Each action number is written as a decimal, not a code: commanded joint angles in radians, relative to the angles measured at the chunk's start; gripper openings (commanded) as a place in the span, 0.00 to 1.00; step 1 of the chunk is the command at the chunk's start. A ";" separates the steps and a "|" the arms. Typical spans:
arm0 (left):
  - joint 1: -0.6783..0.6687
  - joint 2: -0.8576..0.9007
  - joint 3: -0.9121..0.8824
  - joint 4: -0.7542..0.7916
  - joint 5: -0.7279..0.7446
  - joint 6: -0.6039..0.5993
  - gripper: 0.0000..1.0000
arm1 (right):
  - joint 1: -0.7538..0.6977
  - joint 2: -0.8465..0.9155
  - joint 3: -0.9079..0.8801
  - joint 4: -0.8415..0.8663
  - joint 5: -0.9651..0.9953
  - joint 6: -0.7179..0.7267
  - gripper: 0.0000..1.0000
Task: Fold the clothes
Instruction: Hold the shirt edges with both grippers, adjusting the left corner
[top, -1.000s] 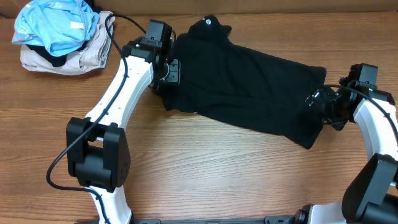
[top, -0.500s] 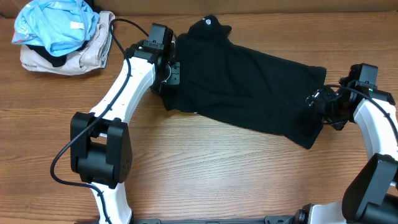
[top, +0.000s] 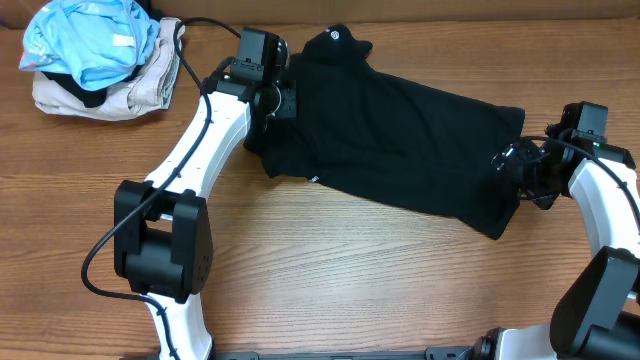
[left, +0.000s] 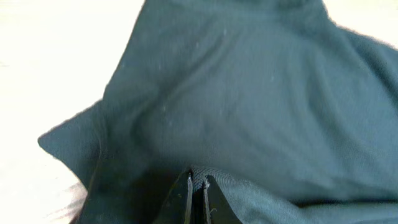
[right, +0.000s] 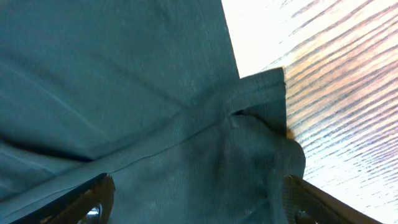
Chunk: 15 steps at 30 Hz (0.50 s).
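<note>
Overhead, the black shirt (top: 400, 140) lies slantwise across the middle of the wooden table (top: 330, 270), with its collar at upper centre. The left gripper (top: 278, 100) sits at the shirt's upper-left edge; the left wrist view shows its jaws pinched together on a fold of cloth. The right gripper (top: 520, 165) is at the hem on the right, jaws spread wide over the fabric, clamping nothing. In the upper left corner a light blue garment (top: 90, 40) lies heaped on a beige garment (top: 140, 90), well apart from the shirt.
</note>
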<state>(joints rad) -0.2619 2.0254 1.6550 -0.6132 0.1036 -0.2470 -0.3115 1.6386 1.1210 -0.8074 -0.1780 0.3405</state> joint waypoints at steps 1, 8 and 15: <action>-0.007 0.010 -0.001 0.047 -0.034 -0.046 0.04 | 0.003 0.001 -0.001 0.011 0.006 0.001 0.89; -0.013 0.011 -0.001 0.175 -0.033 -0.068 0.04 | 0.003 0.001 -0.001 0.017 0.006 0.001 0.89; -0.039 0.047 -0.001 0.241 -0.063 -0.067 0.04 | 0.003 0.001 -0.001 0.021 0.006 0.001 0.89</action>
<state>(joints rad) -0.2832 2.0312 1.6550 -0.3923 0.0750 -0.2970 -0.3115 1.6386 1.1210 -0.7944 -0.1783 0.3408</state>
